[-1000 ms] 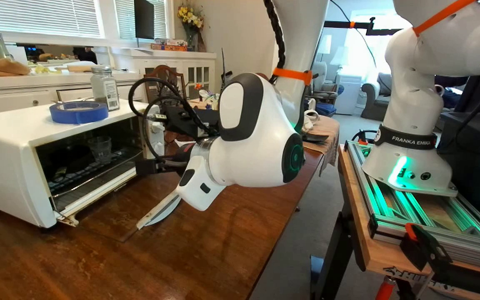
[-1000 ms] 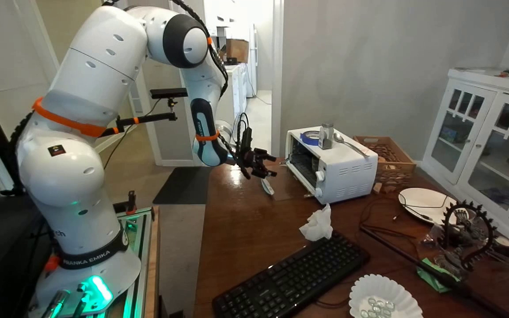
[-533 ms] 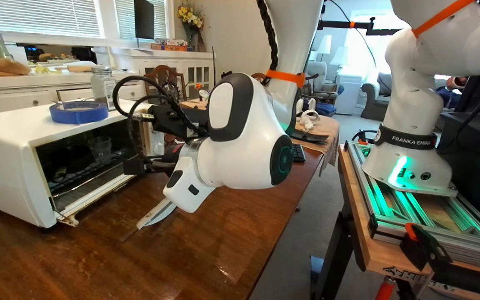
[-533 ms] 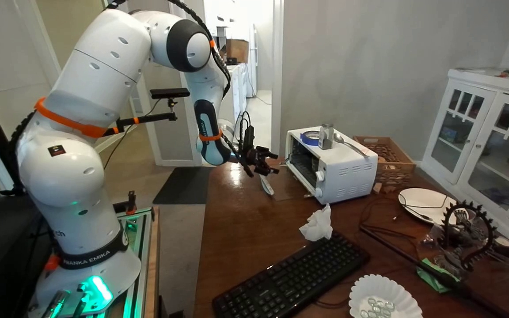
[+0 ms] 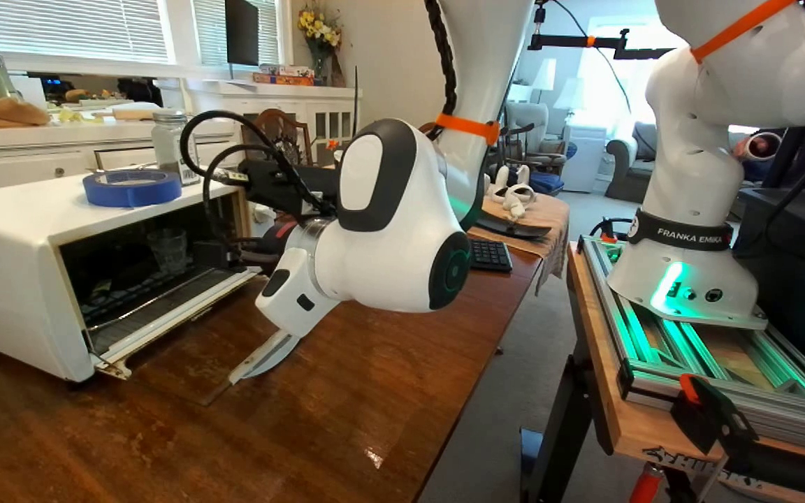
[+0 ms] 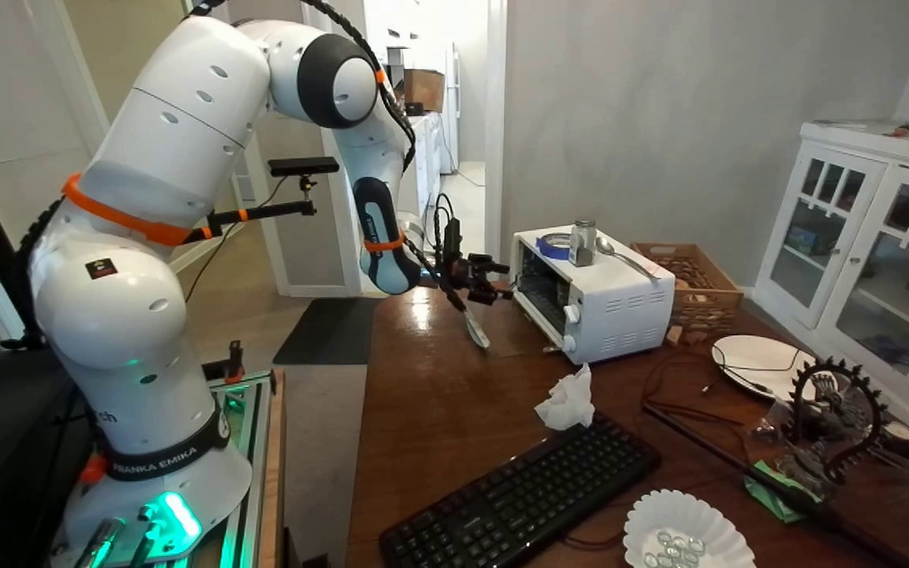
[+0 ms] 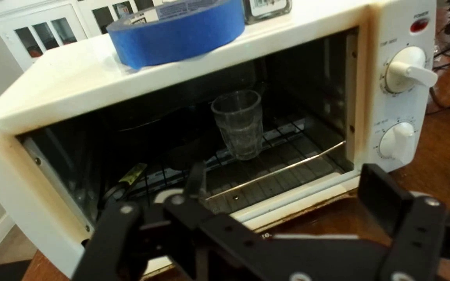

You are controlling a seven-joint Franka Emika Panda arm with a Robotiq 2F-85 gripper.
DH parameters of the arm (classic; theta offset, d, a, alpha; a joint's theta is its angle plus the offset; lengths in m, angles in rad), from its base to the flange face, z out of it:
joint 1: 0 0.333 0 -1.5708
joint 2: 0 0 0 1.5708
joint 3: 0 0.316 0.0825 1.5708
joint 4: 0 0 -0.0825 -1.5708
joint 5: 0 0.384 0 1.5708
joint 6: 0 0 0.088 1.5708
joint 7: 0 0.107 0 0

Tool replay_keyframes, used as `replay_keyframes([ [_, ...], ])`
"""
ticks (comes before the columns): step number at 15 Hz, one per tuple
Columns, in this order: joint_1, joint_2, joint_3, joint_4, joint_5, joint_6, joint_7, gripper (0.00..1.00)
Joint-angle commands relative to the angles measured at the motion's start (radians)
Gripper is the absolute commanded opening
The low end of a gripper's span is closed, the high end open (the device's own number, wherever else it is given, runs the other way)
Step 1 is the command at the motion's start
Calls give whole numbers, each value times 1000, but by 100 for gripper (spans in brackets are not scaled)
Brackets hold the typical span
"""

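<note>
Indistinct dark object (image 7: 188, 146) beside glass (image 7: 240, 128) in oven (image 7: 295, 38)

In an exterior view, a camera looks slightly down across the brown counter (image 5: 318, 426) from close by one end of a toaster oven (image 5: 11, 279), facing window blinds (image 5: 95, 31), with the robot arm (image 5: 388, 258) large at mid-frame. In an exterior view from farther back, the lens looks down past a keyboard (image 6: 521, 493) and a fluted bowl (image 6: 683, 509) in the foreground, facing a gray wall (image 6: 699, 118) and taking in the oven from its opposite end. Both exterior views share the arm, oven, keyboard and counter. The wrist view peers, tilted, at close range over the hand (image 7: 287, 189) into the oven's open front, a glass (image 7: 238, 125) near the middle; all three catch the blue tape (image 7: 178, 39).
</note>
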Motion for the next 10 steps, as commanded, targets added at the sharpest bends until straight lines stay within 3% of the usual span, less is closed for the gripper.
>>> replay_keyframes([
  [1,9,59,-3,71,-42,1,-29,100],
  [10,26,205,-42,254,-87,19,-146,100],
])
